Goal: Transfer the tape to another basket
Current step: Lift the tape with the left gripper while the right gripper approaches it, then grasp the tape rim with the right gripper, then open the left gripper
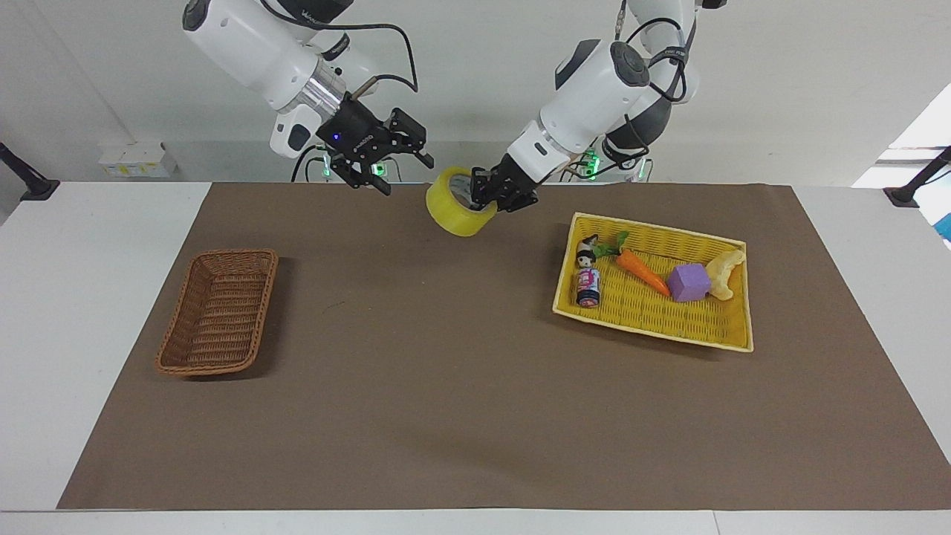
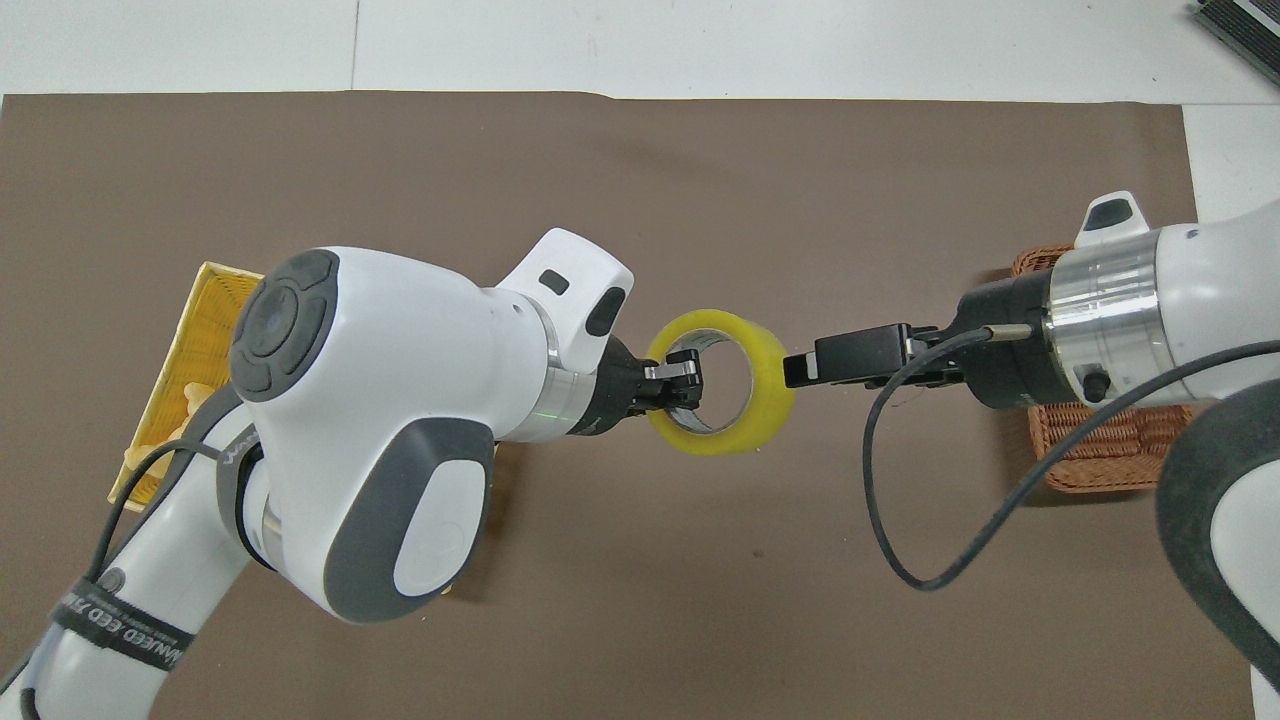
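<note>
Tape (image 1: 459, 210): a yellow roll, held in the air over the brown mat (image 1: 446, 386), between the two baskets and over the robots' side of the mat. It is tilted, with its open core shown to the overhead view.

Left gripper (image 1: 499, 198): closed on the tape – one finger is seen inside the core and the roll's wall is pinched at the side toward the left arm.

Right gripper (image 1: 405, 169): raised over the mat, just beside the tape on the side toward the right arm. Its fingers are spread apart. In the overhead view its tip is seen at the roll's outer edge; contact cannot be confirmed from either view.

Basket (image 1: 218, 313): brown wicker, set on the mat toward the right arm's end of the table. Nothing is seen inside it in the facing view; in the overhead view it is largely covered by the right arm.

Yellow tray basket (image 1: 732, 338): set on the mat toward the left arm's end. Held in it – a small can (image 1: 588, 285), a carrot (image 1: 640, 270), a purple cube (image 1: 689, 282) and a pale object (image 1: 725, 273) touching the cube.
</note>
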Motion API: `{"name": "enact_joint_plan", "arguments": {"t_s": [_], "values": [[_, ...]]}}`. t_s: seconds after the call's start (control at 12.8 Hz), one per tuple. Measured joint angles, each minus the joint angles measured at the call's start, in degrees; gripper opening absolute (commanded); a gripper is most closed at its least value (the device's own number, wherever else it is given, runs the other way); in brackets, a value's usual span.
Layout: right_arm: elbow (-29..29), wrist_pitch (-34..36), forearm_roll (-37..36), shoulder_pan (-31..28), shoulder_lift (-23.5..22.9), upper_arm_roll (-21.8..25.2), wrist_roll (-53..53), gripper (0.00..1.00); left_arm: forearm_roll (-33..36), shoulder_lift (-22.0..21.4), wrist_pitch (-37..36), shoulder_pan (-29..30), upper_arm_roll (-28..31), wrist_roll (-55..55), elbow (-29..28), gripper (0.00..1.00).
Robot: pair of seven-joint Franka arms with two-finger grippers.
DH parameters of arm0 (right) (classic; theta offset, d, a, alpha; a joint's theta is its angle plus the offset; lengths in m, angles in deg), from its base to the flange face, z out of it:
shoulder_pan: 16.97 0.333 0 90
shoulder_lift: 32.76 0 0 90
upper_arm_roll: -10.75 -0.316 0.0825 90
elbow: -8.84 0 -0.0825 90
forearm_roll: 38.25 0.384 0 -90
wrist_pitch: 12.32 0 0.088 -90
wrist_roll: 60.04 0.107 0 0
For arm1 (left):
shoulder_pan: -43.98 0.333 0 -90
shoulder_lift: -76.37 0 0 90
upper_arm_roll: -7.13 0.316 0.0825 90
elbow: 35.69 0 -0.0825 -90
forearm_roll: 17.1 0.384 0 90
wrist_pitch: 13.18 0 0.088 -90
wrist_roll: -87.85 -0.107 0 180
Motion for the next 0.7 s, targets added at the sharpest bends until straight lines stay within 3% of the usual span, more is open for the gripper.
{"name": "enact_joint_plan", "arguments": {"t_s": [0.23,0.31,0.39,0.55,0.62,0.7], "values": [[1.3,-0.1,1.0,0.0,0.1,0.0,-2.3,1.00,-0.1,-0.2,3.2,-0.5,-1.1,0.8,0.0,0.00],[1.4,-0.1,1.1,0.0,0.1,0.0,-2.4,0.95,-0.1,-0.2,4.1,-0.9,-1.2,1.0,0.0,0.00],[1.5,-0.1,1.1,0.0,0.2,0.0,-2.5,0.61,-0.1,-0.2,4.8,-1.4,-1.2,1.6,0.0,0.00],[1.6,-0.1,1.2,0.0,0.2,0.0,-2.6,0.10,-0.1,-0.3,5.9,-2.0,-1.3,2.5,0.0,0.00],[1.7,-0.1,1.2,-0.1,0.3,0.0,-2.6,0.00,-0.1,-0.4,6.3,-2.3,-1.3,2.9,0.0,0.00],[1.6,-0.1,1.5,-0.1,0.4,0.0,-2.6,0.00,-0.1,-0.4,6.9,-2.9,-1.3,4.4,0.0,0.00]]}}
